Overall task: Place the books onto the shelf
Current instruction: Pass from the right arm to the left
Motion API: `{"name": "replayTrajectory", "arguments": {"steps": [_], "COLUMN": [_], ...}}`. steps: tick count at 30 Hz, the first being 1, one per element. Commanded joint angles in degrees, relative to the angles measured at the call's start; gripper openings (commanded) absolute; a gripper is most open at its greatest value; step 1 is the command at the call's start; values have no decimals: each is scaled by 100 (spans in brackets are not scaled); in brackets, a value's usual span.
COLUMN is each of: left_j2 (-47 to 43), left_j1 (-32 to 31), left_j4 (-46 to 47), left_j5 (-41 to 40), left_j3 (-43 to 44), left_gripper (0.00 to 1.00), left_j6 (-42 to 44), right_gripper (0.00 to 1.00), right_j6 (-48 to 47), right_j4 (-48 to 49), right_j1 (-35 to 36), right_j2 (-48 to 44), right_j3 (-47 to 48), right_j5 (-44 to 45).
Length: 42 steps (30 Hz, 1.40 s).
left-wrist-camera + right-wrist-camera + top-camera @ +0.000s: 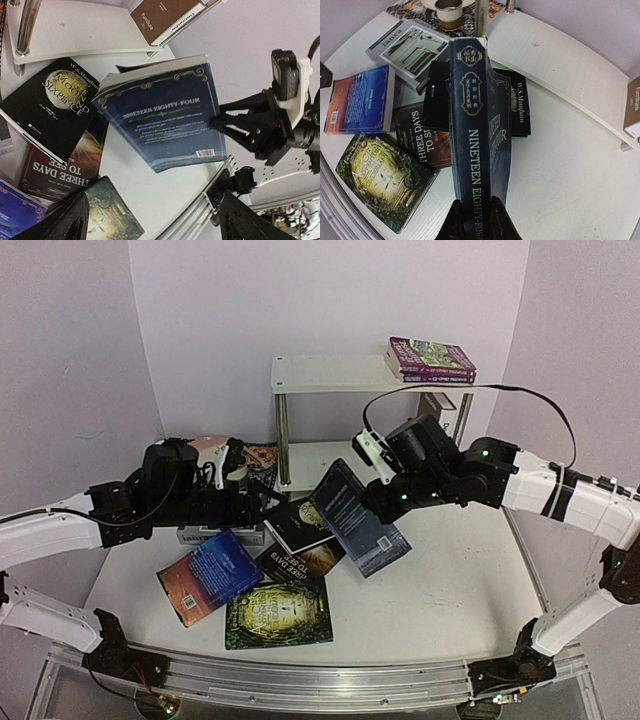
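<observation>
Right gripper (479, 222) pinches blue book (470, 125) at one spine end; long overhang ahead could pivot or slip, clipping shelf (330, 372). Left gripper (155, 217) spread, empty.

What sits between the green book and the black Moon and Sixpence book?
The brown Three Days to See book lies there, partly under the black book, beside the green book; the top view shows it.

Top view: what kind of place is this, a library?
Probably a robot test bench, not a library: two arms fixed to a table, plain walls, a few books beside a small shelf.
</observation>
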Motion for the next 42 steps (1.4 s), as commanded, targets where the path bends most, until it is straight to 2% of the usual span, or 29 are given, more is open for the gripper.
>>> {"name": "replayTrajectory", "arguments": {"steps": [1,5,11,22,26,30,33,37,42], "left_j2": [447,909,1292,1563,1587,1633,1741,1832,1530], "left_j1": [22,-45,-119,-119,-119,-116,-119,-119,-112], "left_j4": [111,193,244,262,262,262,262,256,254], "left_j5": [337,494,182,274,367,327,422,519,6], "left_j3": [714,1086,1272,1181,1217,1122,1089,992,515], "left_gripper": [91,92,90,83,82,71,69,72,74], "left_j6": [-1182,-2206,-3144,-4405,-4511,-4594,-4653,-4773,-4864], "right_gripper": [0,0,4,7,7,8,8,4,1], "right_j6": [-465,-542,-885,-1581,-1696,-1856,-1918,-2137,-2332], "right_j4": [-197,-416,-477,-299,-258,-258,-258,-446,-574], "right_j1": [24,29,150,651,792,990,1163,1410,1574], "right_j2": [135,271,337,328,428,585,773,1144,1383], "right_j3": [716,730,729,625,668,777,905,1219,1385], "right_j5": [-594,-845,-1211,-687,-351,-233,166,1238,2190]}}
